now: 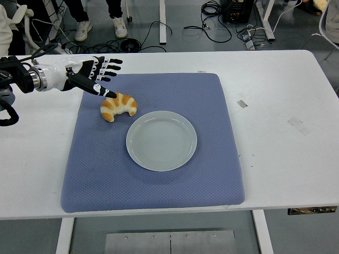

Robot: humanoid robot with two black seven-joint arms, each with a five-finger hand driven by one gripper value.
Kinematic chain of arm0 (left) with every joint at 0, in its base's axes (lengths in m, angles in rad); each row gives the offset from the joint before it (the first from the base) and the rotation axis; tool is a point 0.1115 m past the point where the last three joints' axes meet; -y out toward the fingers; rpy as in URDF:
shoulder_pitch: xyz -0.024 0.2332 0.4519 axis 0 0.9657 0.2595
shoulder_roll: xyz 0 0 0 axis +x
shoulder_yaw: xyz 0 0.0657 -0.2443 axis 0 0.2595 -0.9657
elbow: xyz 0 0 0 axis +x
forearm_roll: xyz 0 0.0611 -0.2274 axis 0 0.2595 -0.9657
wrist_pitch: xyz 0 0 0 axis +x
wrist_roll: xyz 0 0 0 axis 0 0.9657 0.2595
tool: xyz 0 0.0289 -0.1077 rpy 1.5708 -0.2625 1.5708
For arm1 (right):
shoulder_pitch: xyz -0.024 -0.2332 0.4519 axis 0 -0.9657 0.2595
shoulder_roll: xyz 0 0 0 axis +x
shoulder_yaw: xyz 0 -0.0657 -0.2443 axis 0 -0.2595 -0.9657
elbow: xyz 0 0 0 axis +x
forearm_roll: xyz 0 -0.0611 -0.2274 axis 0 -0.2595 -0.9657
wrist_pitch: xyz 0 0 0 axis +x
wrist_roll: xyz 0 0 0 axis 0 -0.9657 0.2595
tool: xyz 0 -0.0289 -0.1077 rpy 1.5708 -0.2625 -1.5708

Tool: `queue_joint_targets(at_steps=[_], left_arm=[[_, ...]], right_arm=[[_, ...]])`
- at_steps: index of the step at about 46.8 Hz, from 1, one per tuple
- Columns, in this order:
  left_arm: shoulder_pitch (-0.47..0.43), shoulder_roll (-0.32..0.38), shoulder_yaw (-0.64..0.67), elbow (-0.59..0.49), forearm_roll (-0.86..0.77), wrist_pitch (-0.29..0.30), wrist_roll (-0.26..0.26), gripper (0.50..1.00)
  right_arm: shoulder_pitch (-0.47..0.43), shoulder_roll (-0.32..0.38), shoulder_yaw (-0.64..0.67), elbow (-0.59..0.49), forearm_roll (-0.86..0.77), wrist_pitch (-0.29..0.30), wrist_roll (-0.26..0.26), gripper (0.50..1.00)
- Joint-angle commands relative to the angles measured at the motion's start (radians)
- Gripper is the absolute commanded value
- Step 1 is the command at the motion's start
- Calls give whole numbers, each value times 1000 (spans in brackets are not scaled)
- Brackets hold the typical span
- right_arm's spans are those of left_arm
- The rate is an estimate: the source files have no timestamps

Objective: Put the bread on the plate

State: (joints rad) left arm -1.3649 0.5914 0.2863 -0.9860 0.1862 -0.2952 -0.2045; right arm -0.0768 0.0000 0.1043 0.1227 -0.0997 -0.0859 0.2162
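Golden bread (118,106): on blue mat (153,180), beside plate (161,140)
Left hand (90,75): fingers (104,92) spread, thumb tip at bread

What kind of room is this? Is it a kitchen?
Probably not a kitchen. It looks like a robot lab or workshop: cables trail over the grey floor behind the white table, people's shoes show at the top, and a croissant and plate sit on a blue mat.
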Motion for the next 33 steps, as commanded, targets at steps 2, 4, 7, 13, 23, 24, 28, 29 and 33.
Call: queue_joint_targets(at_steps=[2, 4, 7, 13, 23, 24, 28, 29, 33], left_arm=[[-19, -16, 34, 6, -1, 11, 2, 983], [-22, -21, 51, 7, -2, 28, 7, 983], [-36, -30, 82, 4, -4, 48, 5, 981], [-75, -50, 172, 6, -10, 103, 5, 983], [-112, -82, 267, 16, -10, 180, 2, 983], [-114, -82, 267, 17, -10, 180, 2, 983], [-112, -84, 267, 17, -8, 180, 2, 983], [-111, -84, 267, 18, -8, 182, 2, 983], [-102, -96, 269, 26, -7, 188, 4, 983]], right_arm=[[0, 0, 0, 0, 0, 0, 0, 1000], [0, 0, 0, 0, 0, 0, 0, 1000], [0, 0, 0, 0, 0, 0, 0, 1000], [0, 0, 0, 0, 0, 0, 0, 1000], [0, 0, 0, 0, 0, 0, 0, 1000], [0, 0, 0, 0, 0, 0, 0, 1000], [0, 0, 0, 0, 0, 0, 0, 1000], [0, 0, 0, 0, 0, 0, 0, 1000], [0, 0, 0, 0, 0, 0, 0, 1000]])
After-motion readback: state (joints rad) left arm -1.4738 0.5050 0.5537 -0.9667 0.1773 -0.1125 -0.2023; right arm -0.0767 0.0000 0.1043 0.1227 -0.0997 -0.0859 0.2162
